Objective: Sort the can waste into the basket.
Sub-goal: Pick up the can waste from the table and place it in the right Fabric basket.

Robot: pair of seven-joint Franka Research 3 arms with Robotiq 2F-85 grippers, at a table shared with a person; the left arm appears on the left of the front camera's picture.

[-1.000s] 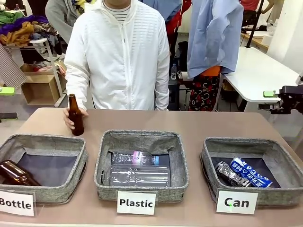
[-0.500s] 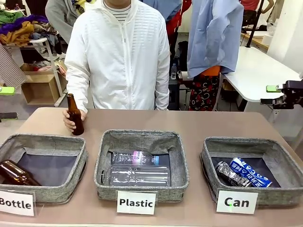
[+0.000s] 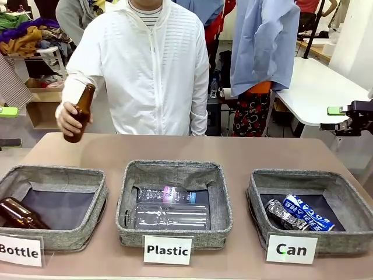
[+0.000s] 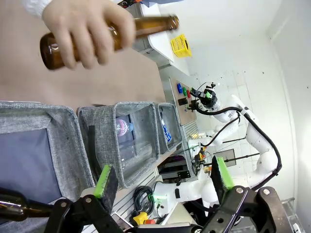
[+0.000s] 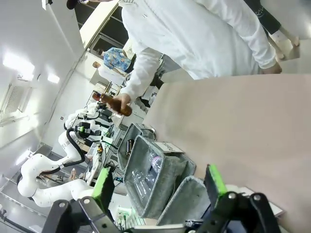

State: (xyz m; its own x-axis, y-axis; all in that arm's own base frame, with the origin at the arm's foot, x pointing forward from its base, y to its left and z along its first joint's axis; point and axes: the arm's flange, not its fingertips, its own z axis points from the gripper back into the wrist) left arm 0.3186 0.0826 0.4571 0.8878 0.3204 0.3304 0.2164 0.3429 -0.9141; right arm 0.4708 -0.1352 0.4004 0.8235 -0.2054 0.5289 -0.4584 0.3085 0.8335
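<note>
At the far left the left tool [image 4: 160, 182] stands with its green pads well apart and nothing between them, looking over the bin with the "Bottle" card [image 3: 20, 249], which holds one brown glass bottle [image 3: 17, 214] lying on its dark liner. Above that end of the tabletop [image 3: 233, 150] the person's hand [image 3: 70, 119] lifts a second brown bottle [image 3: 80, 114], tilted and clear of the surface. The middle bin [image 3: 175, 201], marked "Plastic", holds clear plastic bottles lying flat. At the right, the basket [image 3: 312, 207] fronted by the "Can" card [image 3: 291, 249] already contains both pieces of can waste: the crushed silver-and-black can [image 3: 284, 216] and the blue can [image 3: 309, 213] with white lettering, lying touching side by side on the liner. Judging by their look, both are light thin metal; the crushed one would be stiff at its creases with sharp folds, the blue one smooth, easily dented, best taken across its middle. The right tool [image 5: 158, 182] hovers off the tabletop's right edge, its fingers spread wide, gripping nothing.
</note>
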